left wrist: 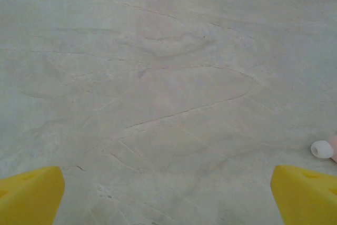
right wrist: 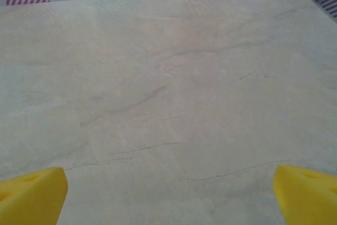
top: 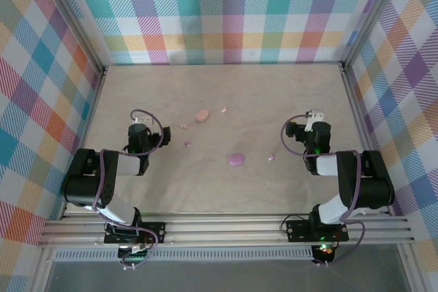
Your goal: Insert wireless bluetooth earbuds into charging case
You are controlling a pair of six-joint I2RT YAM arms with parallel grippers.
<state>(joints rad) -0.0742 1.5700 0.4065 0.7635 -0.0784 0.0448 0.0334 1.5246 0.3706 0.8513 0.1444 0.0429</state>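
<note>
Left hand (left wrist: 167, 191) and right hand (right wrist: 168, 191) hang spread wide, holding nothing. Tiny pale pink plastic earbuds (top: 224, 109) and tiny purple plastic earbuds (top: 187, 143) lie scattered on the pale marbled bench (top: 171, 189) between them.

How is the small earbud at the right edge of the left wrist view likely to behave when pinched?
The earbud looks tiny and rounded, so probably very light and apt to roll or skitter when nudged. Its smooth-looking shell may slip from the open left gripper unless squeezed squarely. Likely rigid, not floppy.
</note>
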